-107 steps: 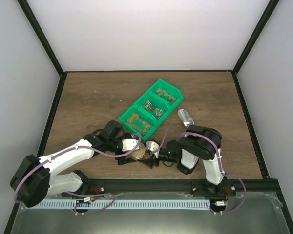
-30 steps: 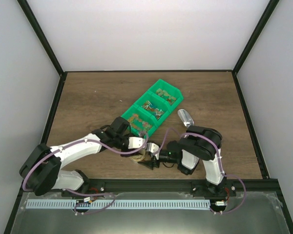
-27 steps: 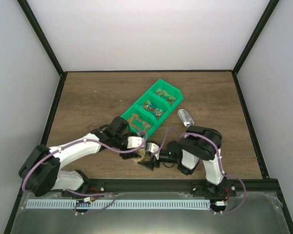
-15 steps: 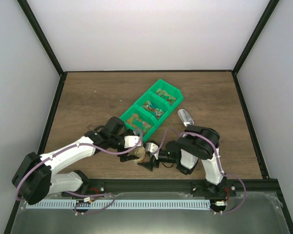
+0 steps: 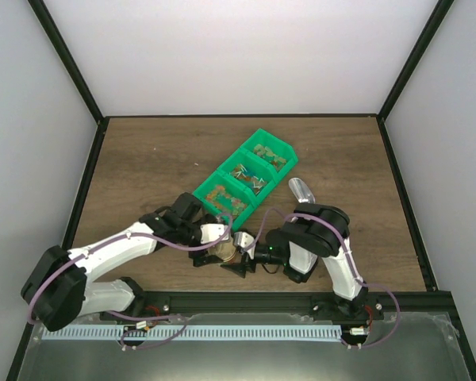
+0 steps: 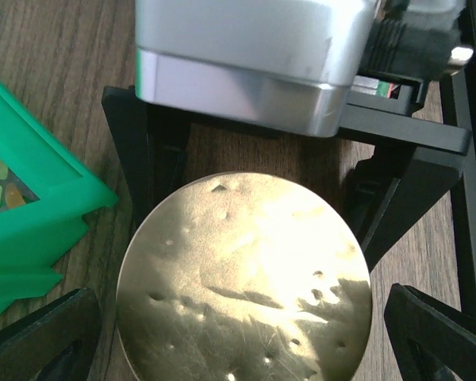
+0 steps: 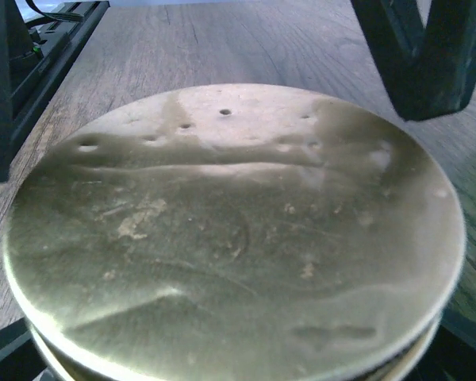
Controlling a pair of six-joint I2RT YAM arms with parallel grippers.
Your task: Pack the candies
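A jar with a dented gold lid [image 5: 223, 252] stands near the front edge; the lid fills the left wrist view [image 6: 244, 278] and the right wrist view [image 7: 234, 230]. My right gripper [image 5: 236, 259] is shut on the jar below the lid, and its fingers [image 6: 155, 159] flank the jar. My left gripper [image 5: 216, 248] sits over the lid with its jaws spread just wider than the rim, a thin gap on each side. My right gripper's fingers [image 7: 416, 55] show behind the lid. The candies [image 5: 226, 198] lie in a green bin [image 5: 279, 143].
The green three-compartment bin lies diagonally behind the jar; its corner [image 6: 40, 198] is close behind the jar. A metal scoop [image 5: 301, 190] lies to the right of the bin. The black front rail [image 5: 246, 300] runs by the arms' bases.
The left arm reached forward and turned over the lid, then drew back a little. The jar and the right gripper shifted slightly left and stayed together.
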